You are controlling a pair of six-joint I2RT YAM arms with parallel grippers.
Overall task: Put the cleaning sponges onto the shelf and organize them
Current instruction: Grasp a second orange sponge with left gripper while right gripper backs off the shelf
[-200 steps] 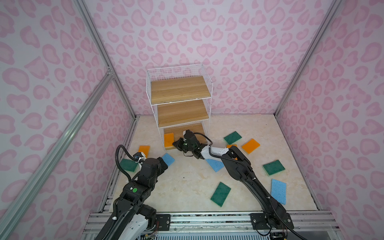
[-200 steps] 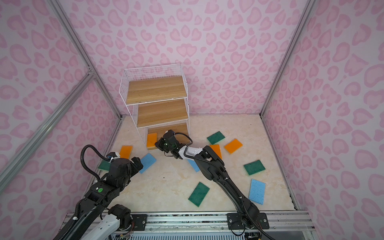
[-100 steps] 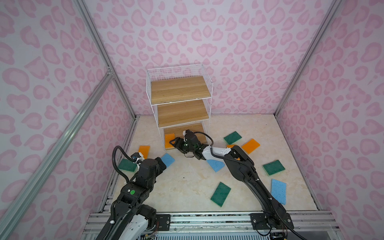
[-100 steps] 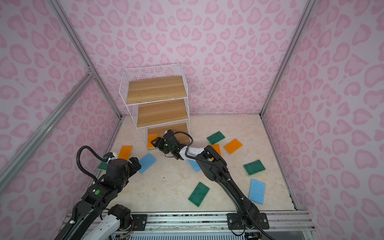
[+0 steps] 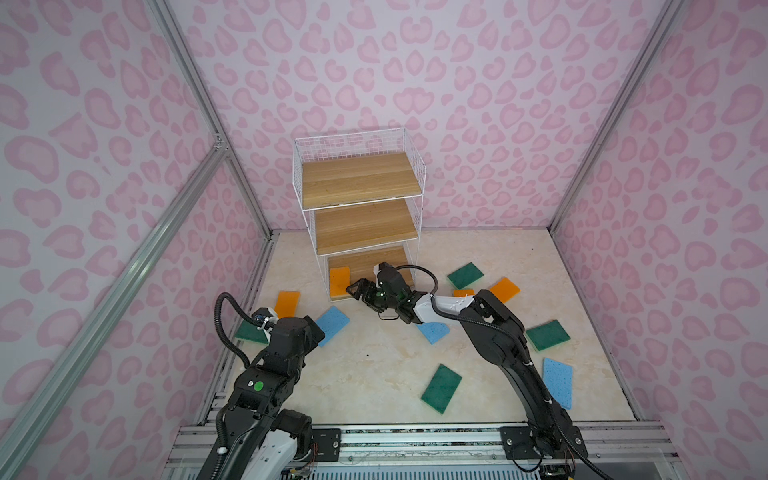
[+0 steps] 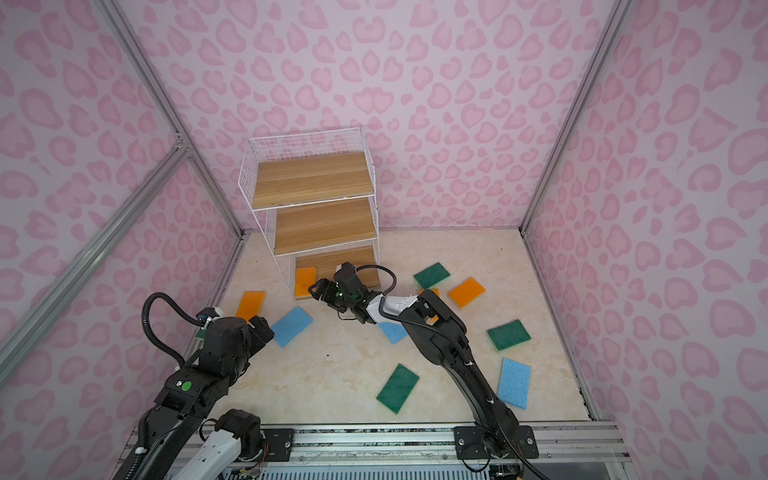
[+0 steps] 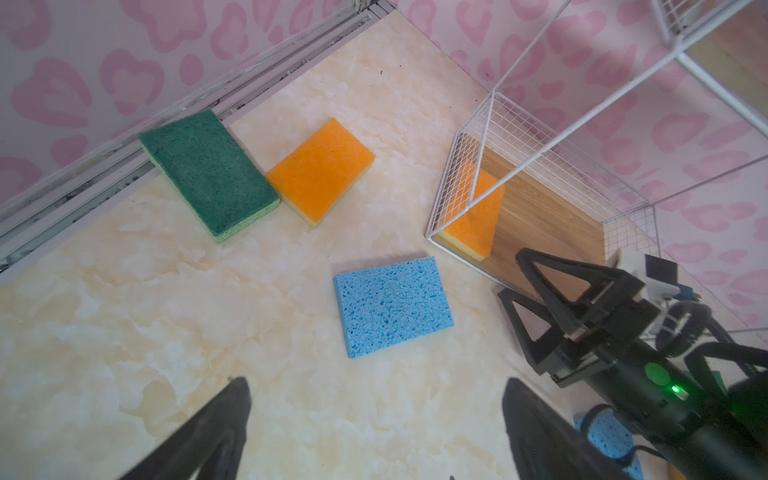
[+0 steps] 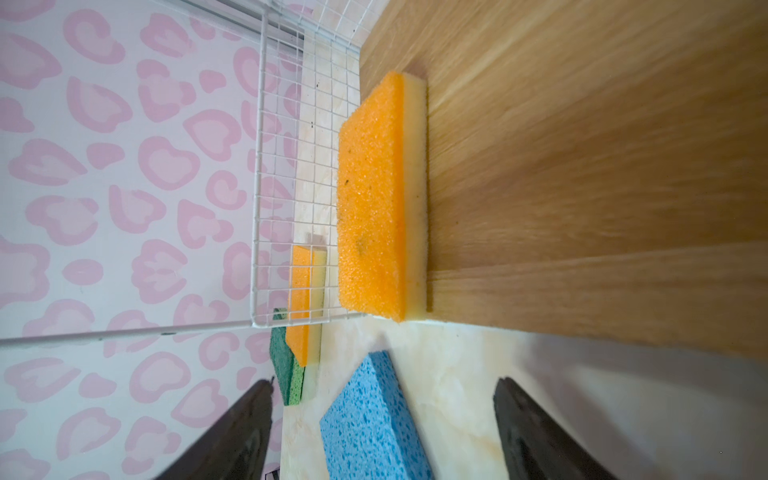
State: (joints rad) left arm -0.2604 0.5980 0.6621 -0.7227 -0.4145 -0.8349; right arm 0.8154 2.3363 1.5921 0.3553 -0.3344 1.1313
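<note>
Barely begun: one orange sponge (image 5: 339,280) on shelf (image 5: 349,145) bottom board (image 5: 374,264), 9 o'clock end. Upper boards (image 5: 359,178) bare. Ten sponges (image 5: 441,388) loose on worktop (image 5: 374,374). Idle: right pincer (image 5: 356,289) released, empty; left pincer (image 7: 374,390) likewise.

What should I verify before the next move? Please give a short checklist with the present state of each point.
1. The right gripper is open and empty: ok.
2. The orange sponge lies flat on the bottom board of the shelf: ok.
3. The left gripper is open and empty: ok.
4. The blue sponge before it lies flat, touching nothing: ok.
5. Whole task done: not ok; other sponges lie on the floor.
</note>
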